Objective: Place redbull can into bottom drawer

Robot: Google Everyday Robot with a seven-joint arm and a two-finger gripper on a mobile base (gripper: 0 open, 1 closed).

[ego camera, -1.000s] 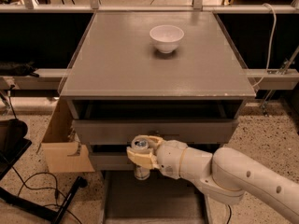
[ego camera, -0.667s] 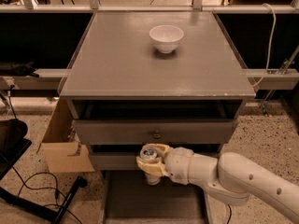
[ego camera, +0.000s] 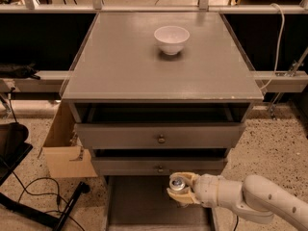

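Note:
The redbull can (ego camera: 177, 183) shows its shiny silver top, held upright in my gripper (ego camera: 180, 189) over the right part of the bottom drawer (ego camera: 137, 206). The drawer is pulled out below the cabinet, a wide shallow grey tray with a flat floor. My white arm (ego camera: 250, 202) reaches in from the lower right. The can's body is mostly hidden by the fingers, so I cannot tell whether it touches the drawer floor.
Two knob-fronted grey drawers (ego camera: 160, 138) sit above the open one. A white bowl (ego camera: 171, 39) stands on the cabinet top (ego camera: 120, 66). A cardboard box (ego camera: 65, 153) stands at the cabinet's left, with cables and a black stand (ego camera: 53, 206) on the floor.
My gripper has carried the can to the right and downward, from in front of the lower knob drawer to over the open bottom drawer.

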